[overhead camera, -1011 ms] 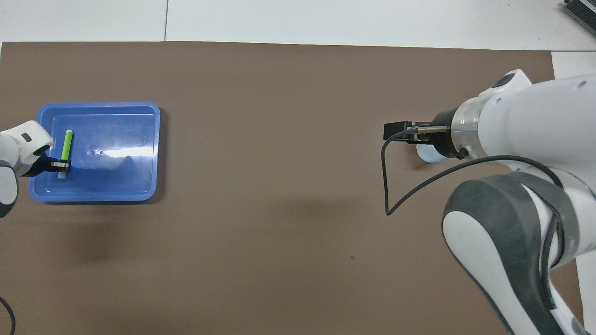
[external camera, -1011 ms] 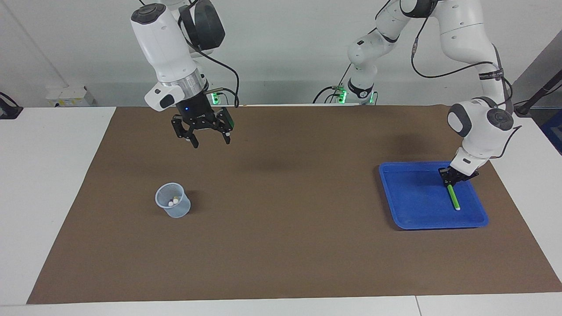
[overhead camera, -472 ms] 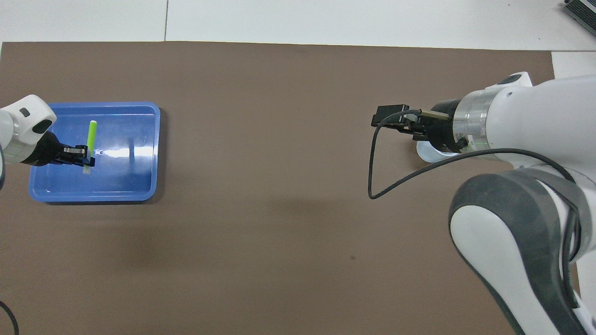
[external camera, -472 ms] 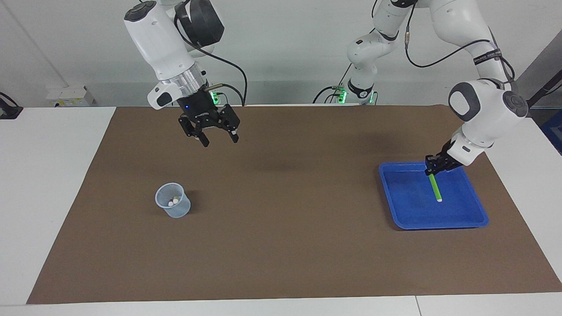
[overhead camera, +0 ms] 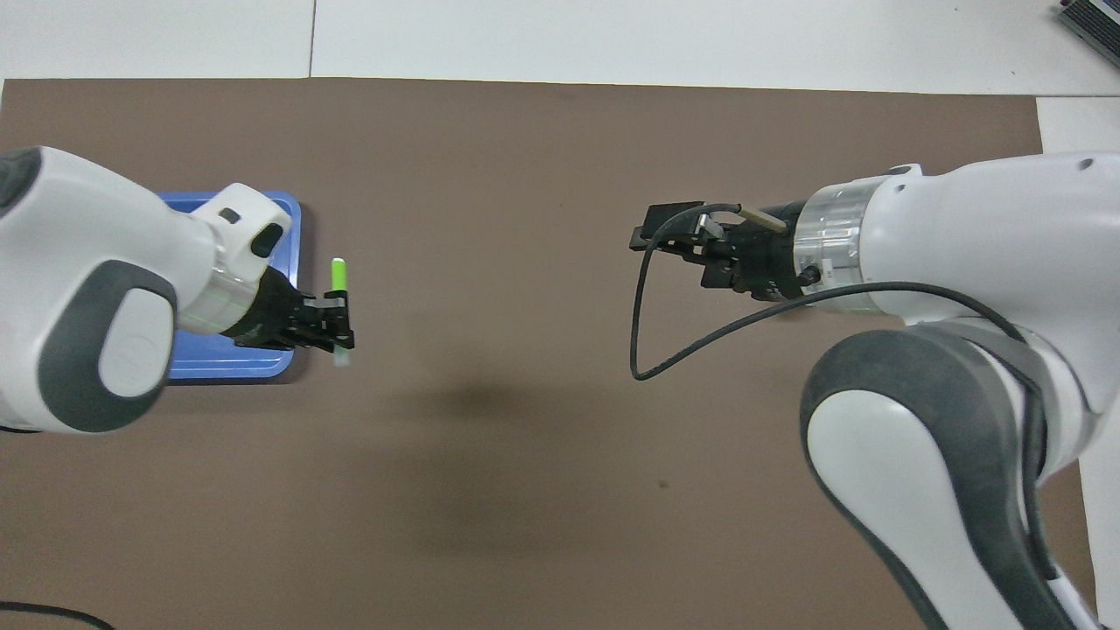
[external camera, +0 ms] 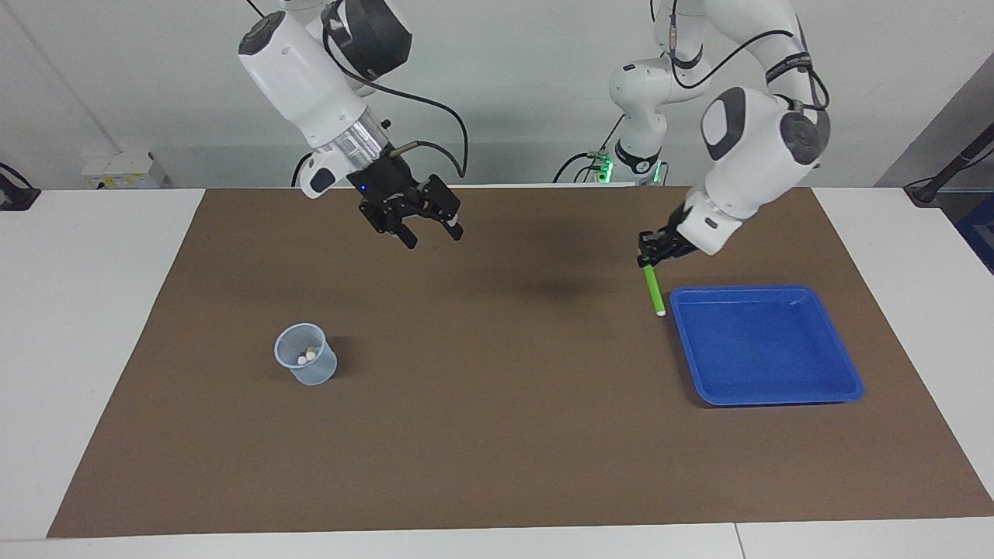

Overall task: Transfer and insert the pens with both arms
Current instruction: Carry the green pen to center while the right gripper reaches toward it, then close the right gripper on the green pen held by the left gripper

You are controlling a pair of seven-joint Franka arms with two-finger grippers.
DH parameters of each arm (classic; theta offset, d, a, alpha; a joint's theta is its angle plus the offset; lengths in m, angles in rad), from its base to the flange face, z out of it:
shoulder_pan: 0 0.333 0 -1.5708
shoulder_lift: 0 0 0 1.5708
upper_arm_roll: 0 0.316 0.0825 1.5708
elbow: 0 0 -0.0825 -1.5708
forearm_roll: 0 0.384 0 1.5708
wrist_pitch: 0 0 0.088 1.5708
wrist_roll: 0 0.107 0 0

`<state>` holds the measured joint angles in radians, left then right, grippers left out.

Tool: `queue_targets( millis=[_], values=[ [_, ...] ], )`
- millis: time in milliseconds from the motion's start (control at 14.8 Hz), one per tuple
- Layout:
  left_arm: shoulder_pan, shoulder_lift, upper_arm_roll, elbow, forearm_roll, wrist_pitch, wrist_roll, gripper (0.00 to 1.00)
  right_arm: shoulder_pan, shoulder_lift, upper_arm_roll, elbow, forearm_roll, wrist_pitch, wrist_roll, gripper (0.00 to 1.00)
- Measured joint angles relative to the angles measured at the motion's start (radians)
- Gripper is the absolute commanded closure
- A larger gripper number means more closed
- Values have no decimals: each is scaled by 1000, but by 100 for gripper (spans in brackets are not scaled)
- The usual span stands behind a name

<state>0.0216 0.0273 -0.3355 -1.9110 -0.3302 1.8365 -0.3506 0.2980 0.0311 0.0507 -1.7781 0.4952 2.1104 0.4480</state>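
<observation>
My left gripper (external camera: 651, 255) (overhead camera: 337, 320) is shut on the upper end of the green pen (external camera: 654, 290) (overhead camera: 338, 275). The pen hangs tilted in the air, over the brown mat just beside the blue tray (external camera: 765, 400) (overhead camera: 289, 219), and the tray is bare. My right gripper (external camera: 433, 236) (overhead camera: 669, 236) is open and holds nothing, up over the mat's robot-side part around the middle. A clear plastic cup (external camera: 306, 365) stands toward the right arm's end of the table, and two small white things show inside it. In the overhead view the right arm hides the cup.
A brown mat (external camera: 497, 435) covers most of the white table. The green-lit base (external camera: 638, 159) of my left arm stands at the robots' edge. A black cable (overhead camera: 643, 350) loops from my right wrist.
My left gripper has lifted the green pen out of the tray and carried it toward the table's middle. My right gripper, still open, has also swung toward the middle.
</observation>
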Motion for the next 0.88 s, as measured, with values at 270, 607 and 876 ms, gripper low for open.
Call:
queue_targets(
  millis=[270,607,876],
  values=[
    [-209,-47,-2,0,-119,58,-238,100,41,73,3,-2,144,69,-217,0],
    [-399,-70,-1,-4,-187,262,-420,100,47,123,2,-5,198,86,-381,0],
    [-437,-69,2,-34,-215,445,-455,100,39,104,-2,-4,198,-8,-426,0]
  ],
)
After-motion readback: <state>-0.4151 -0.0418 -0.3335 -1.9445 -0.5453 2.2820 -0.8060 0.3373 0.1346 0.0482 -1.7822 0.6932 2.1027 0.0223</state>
